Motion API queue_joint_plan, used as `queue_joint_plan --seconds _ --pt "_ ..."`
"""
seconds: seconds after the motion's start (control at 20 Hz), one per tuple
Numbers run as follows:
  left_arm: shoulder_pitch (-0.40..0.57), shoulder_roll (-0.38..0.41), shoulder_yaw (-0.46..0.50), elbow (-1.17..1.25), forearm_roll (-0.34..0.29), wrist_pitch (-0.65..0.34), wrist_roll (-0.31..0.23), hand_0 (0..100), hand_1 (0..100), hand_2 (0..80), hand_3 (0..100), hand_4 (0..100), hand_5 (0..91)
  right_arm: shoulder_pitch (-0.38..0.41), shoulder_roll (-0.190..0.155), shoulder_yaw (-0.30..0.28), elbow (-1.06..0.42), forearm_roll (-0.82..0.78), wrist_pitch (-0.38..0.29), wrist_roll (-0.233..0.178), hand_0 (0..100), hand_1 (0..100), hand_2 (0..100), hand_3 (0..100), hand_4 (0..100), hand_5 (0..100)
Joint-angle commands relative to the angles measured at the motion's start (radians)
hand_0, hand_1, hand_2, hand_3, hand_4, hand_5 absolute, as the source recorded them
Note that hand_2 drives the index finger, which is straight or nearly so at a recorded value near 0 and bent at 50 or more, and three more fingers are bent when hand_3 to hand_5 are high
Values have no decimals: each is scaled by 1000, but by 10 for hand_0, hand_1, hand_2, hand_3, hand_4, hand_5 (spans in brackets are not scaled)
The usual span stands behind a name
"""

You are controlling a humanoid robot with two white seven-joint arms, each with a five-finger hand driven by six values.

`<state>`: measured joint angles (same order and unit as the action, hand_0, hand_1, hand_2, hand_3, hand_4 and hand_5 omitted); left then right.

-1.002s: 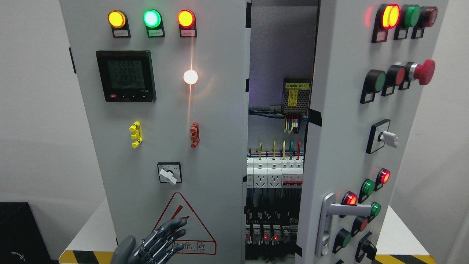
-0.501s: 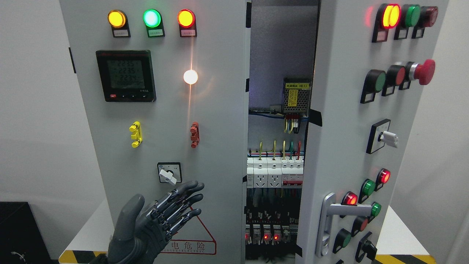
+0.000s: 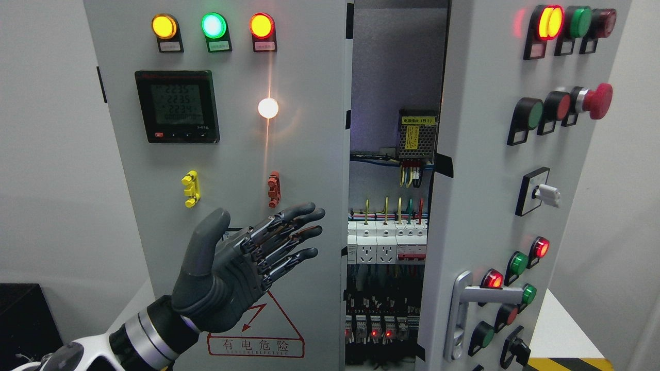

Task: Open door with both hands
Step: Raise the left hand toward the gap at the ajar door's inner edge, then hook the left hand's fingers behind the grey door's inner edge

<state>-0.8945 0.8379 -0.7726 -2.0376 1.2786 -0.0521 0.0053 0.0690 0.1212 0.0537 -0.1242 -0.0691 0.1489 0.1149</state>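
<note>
A grey electrical cabinet fills the head view. Its left door (image 3: 232, 154) faces me, carrying three lamps, a meter and a rotary switch hidden behind my hand. The right door (image 3: 479, 170) stands swung partly outward, with a silver lever handle (image 3: 466, 304) low on it. Between the doors a gap shows wiring, breakers and sockets (image 3: 386, 247). My left hand (image 3: 278, 242) is raised in front of the left door's lower half, fingers spread and pointing right toward that door's inner edge (image 3: 344, 206), holding nothing. Whether it touches the door I cannot tell.
A red emergency button (image 3: 598, 100) and other push buttons stick out from the right door. A yellow clip (image 3: 191, 188) and a red clip (image 3: 274, 189) sit on the left door. The cabinet stands on a white table (image 3: 562, 330) with striped edging.
My left hand has risen from the bottom edge, up and to the right across the left door, and now covers the rotary switch. The doors have not moved.
</note>
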Motion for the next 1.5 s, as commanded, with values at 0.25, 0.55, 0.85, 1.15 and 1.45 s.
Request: queue_joint_plan --seconds 0.25,0.55,0.85,1.15,1.45 --pt "-238 -129 -211 132 136 8 1 0 0 0 0 0 0 0 0 0 0 0 1 0 0 0 0 0 0 0" --pt "-276 -224 -214 166 136 47 1 0 0 0 0 0 0 0 0 0 0 0 0 0 0 0 0 0 0 0" --pt "-325 -302 -244 200 136 51 1 0 0 0 0 0 0 0 0 0 0 0 0 0 0 0 0 0 0 0" --pt "-380 -358 -246 201 173 81 1 0 0 0 0 0 0 0 0 0 0 0 0 0 0 0 0 0 0 0" --pt "-408 -387 -261 227 173 84 1 0 0 0 0 0 0 0 0 0 0 0 0 0 0 0 0 0 0 0"
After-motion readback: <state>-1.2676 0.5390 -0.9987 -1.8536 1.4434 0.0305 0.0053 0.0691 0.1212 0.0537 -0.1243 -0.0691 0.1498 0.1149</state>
